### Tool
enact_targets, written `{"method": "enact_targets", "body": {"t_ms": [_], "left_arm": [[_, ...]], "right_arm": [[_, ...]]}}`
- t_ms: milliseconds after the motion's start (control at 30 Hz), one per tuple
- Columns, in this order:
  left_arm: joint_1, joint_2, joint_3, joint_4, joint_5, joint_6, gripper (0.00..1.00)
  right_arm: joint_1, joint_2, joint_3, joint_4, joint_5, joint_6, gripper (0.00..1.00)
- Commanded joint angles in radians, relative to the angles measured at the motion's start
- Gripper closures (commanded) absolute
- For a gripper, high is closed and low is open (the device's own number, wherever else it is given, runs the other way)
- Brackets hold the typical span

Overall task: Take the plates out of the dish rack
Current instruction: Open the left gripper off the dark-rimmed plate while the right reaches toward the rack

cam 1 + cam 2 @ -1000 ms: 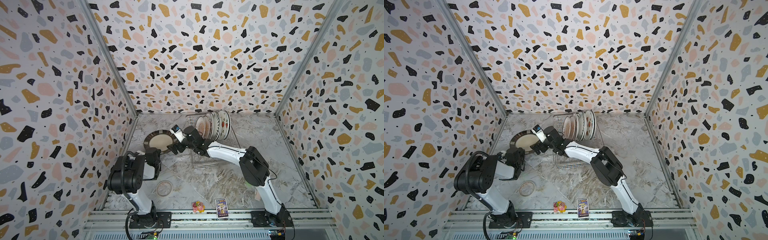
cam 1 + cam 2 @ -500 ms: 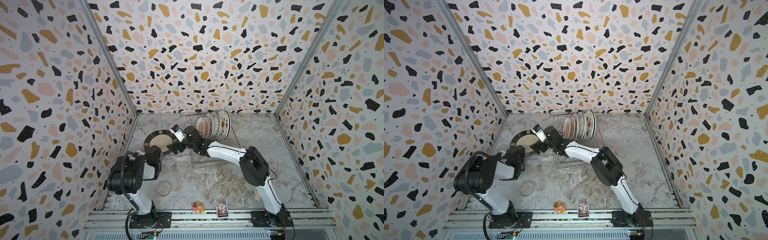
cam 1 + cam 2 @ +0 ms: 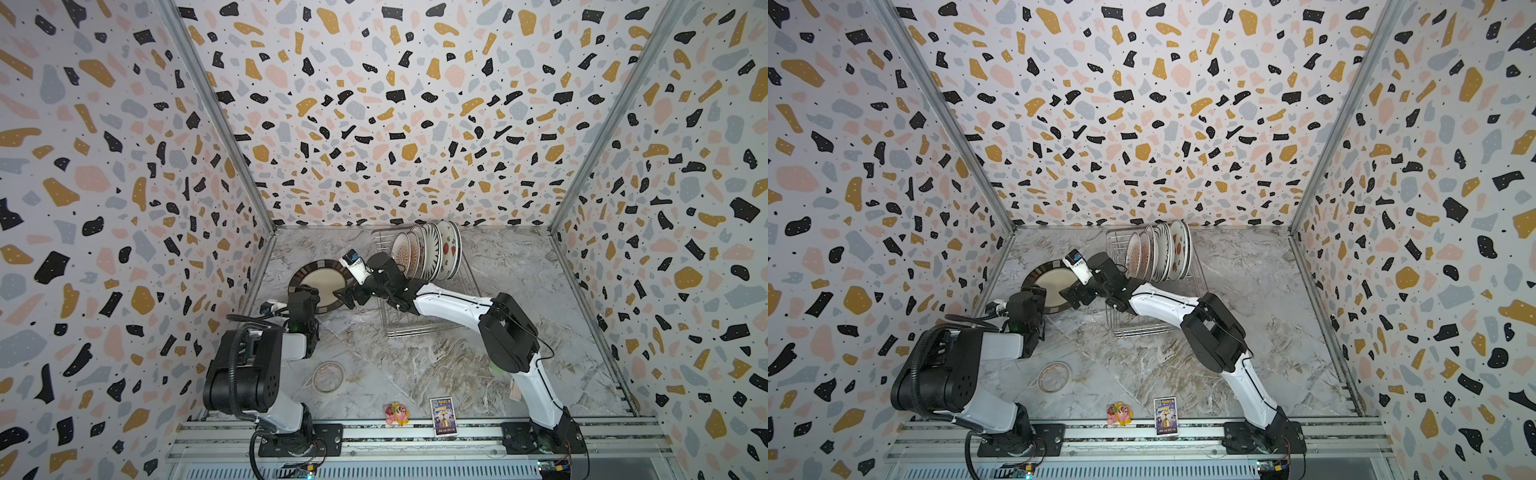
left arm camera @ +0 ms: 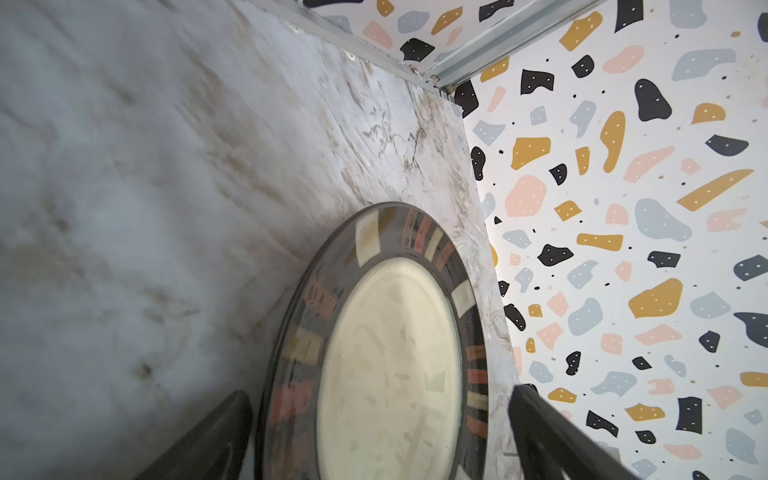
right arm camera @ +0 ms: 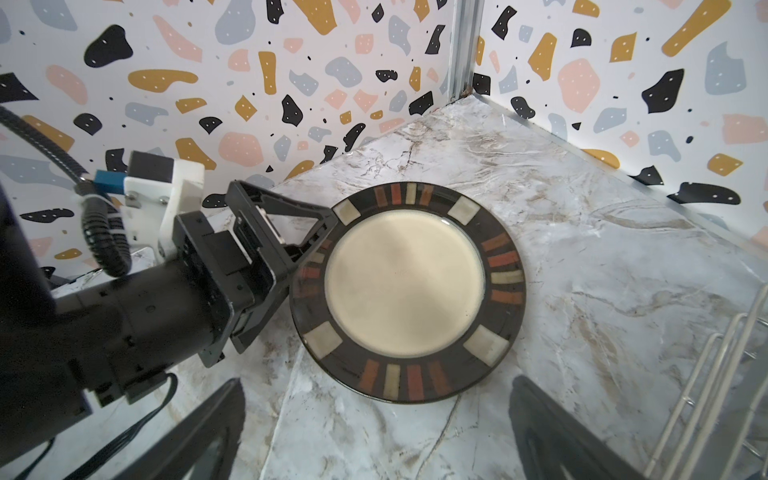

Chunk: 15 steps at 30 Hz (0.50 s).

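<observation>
We see one brown-rimmed plate (image 5: 405, 291) with a cream middle lying flat on the tabletop (image 3: 519, 270), outside the rack. It sits at the far left, close to the left wall, and its dark rim carries cream, orange and red blocks. The other plates (image 3: 428, 253) stand on edge at the far end of the dish rack (image 3: 415, 328), just right of the flat one. We count about five, but their edges overlap too closely to be sure.

The left hand (image 3: 306, 296) is at the flat plate's near rim, its fingers spread wide with the rim in the gap. The right hand (image 3: 347, 297) reaches across from the right and hovers by the plate's near-right edge, fingers apart.

The tabletop is grey-white marble pattern with brown veins. Three walls (image 3: 374, 104) in terrazzo print of black, ochre, pink and grey enclose it. Metal rails (image 3: 415, 436) run along the near edge, where both arms are mounted.

Near that edge lie one clear ring (image 3: 328, 376), one small pink-and-yellow toy (image 3: 397, 414) and one printed card (image 3: 444, 415). The card's writing is too small for us to read.
</observation>
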Motion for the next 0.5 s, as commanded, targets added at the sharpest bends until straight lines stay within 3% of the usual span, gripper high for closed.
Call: {"method": "enact_targets", "body": {"t_ms": [0, 300, 467], "left_arm": [[0.004, -0.078, -0.009, -0.042, -0.074, 0.029, 0.00], [0.005, -0.312, -0.084, -0.125, -0.115, 0.055, 0.00], [0.005, -0.461, -0.106, -0.184, -0.091, 0.099, 0.00]], "right_arm": [[0.014, -0.111, -0.013, 0.011, 0.021, -0.007, 0.00], [0.039, -0.263, -0.140, 0.069, 0.096, -0.016, 0.01], [0.041, -0.392, -0.271, 0.139, 0.244, 0.033, 0.01]]}}
